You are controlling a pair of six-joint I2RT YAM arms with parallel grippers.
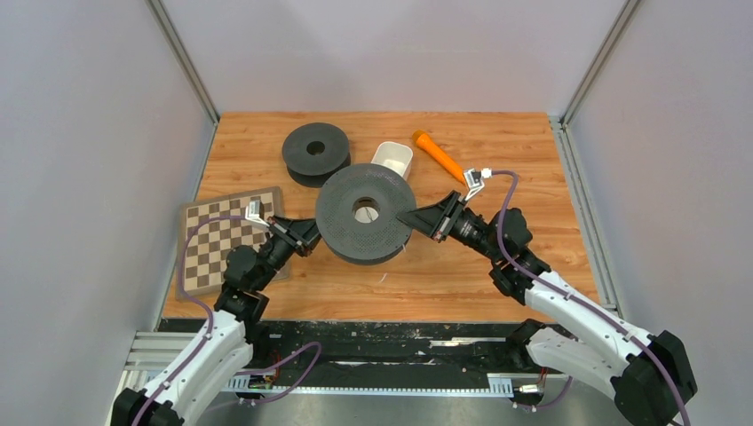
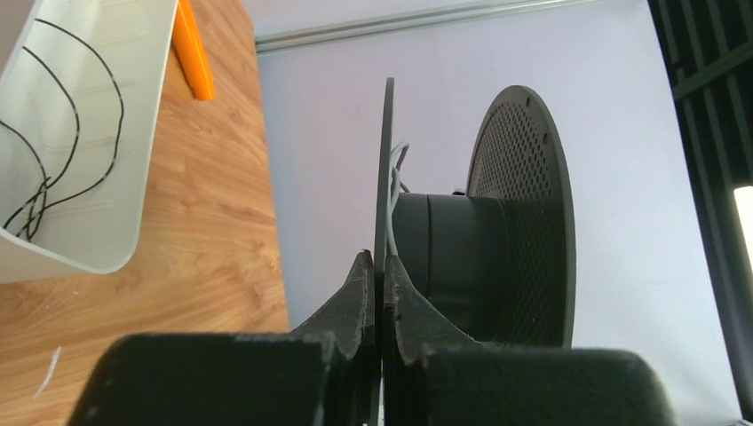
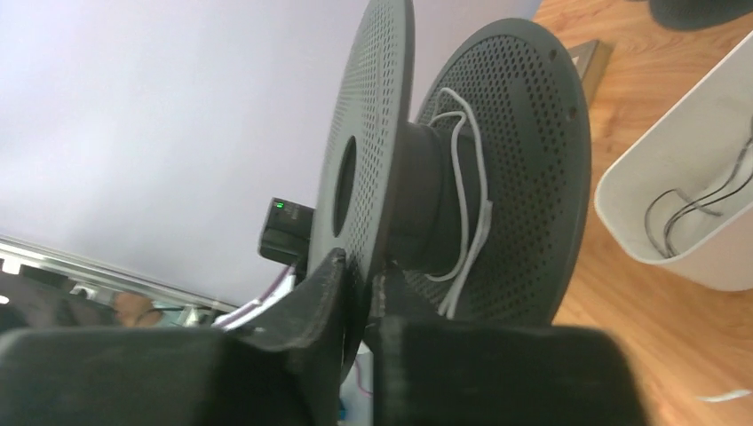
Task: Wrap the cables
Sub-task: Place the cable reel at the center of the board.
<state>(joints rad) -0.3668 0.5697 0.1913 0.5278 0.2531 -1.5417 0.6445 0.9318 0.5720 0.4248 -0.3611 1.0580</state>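
Centre frame: the left gripper (image 1: 313, 232) and right gripper (image 1: 412, 216) each pinch 1 flange of the large spool (image 1: 355, 238). The whitish cable (image 3: 463, 200) loops its hub; dark cables (image 2: 34, 209) lie in the white bin (image 2: 98, 235), upper centre.

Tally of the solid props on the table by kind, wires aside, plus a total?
2 spools: small spool at the back, big spool in the middle
1 bin
1 orange stick
1 checkerboard
Total: 5
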